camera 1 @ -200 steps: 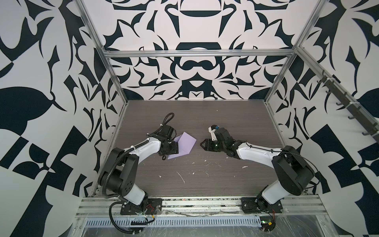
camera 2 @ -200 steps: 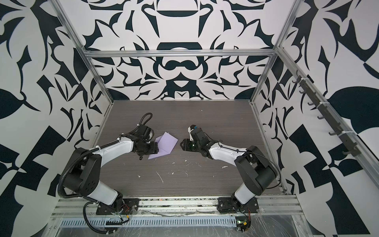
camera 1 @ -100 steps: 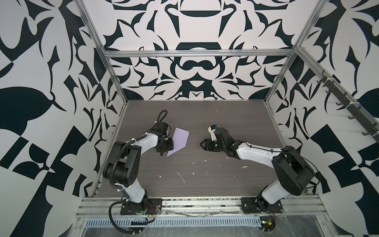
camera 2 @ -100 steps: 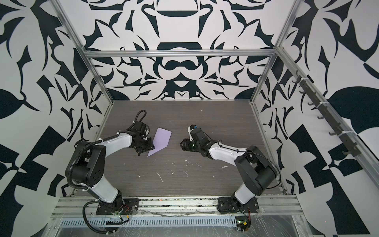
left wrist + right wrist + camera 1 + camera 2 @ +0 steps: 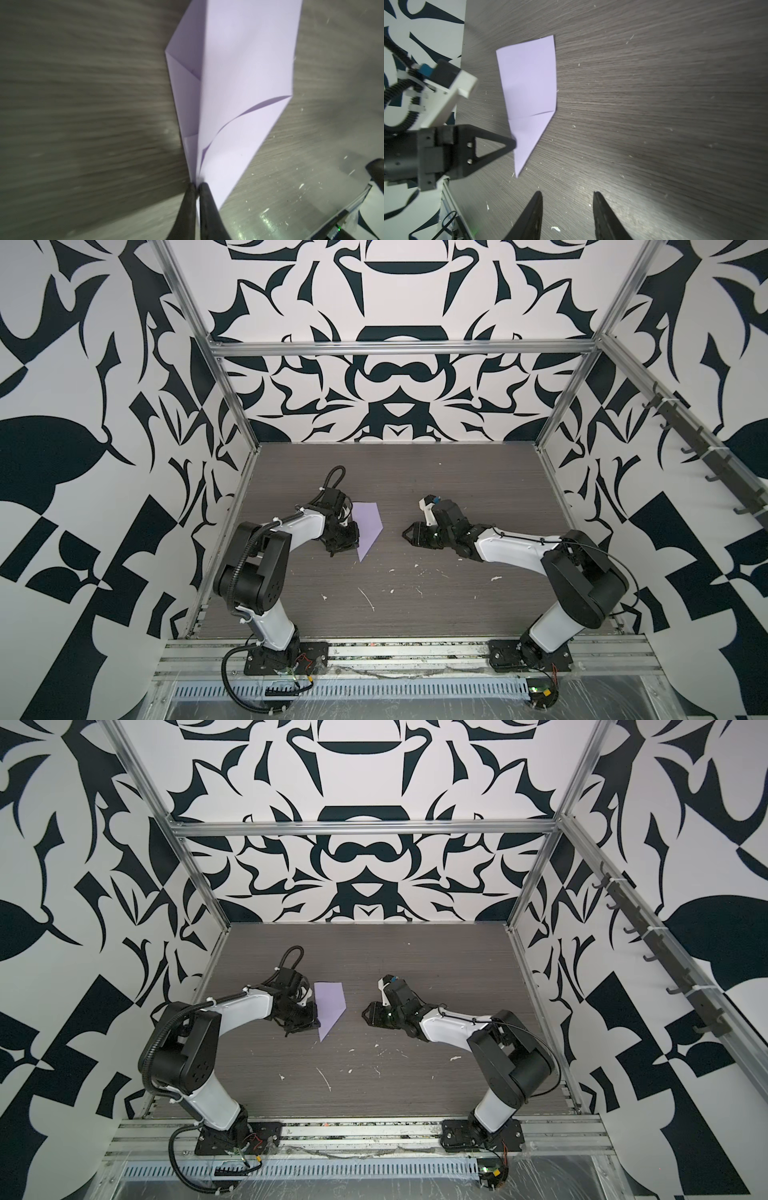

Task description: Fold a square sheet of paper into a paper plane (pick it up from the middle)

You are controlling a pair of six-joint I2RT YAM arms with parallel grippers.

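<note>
The square sheet of paper (image 5: pixel 368 524) is lilac and folded into a pointed shape, its sharp tip toward the table's front; it also shows in a top view (image 5: pixel 330 1004). My left gripper (image 5: pixel 197 185) is shut on the paper's (image 5: pixel 245 68) long left edge near the pointed end, with layers fanning out from the pinch. In both top views that left gripper (image 5: pixel 356 537) (image 5: pixel 316 1020) sits at the paper's left side. My right gripper (image 5: pixel 566 194) is open and empty, low over bare table, apart from the paper (image 5: pixel 529 87). The right gripper (image 5: pixel 405 534) points left.
Small white flecks (image 5: pixel 368 600) lie scattered on the dark wood-grain table (image 5: pixel 457 472) in front of both grippers. Patterned walls and metal frame posts (image 5: pixel 548 435) close in the sides and back. A metal rail (image 5: pixel 399 655) runs along the front.
My left gripper has shut on the paper's edge, and its arm has moved only slightly. The paper has turned, its tip now toward the front. The right arm has barely moved.
</note>
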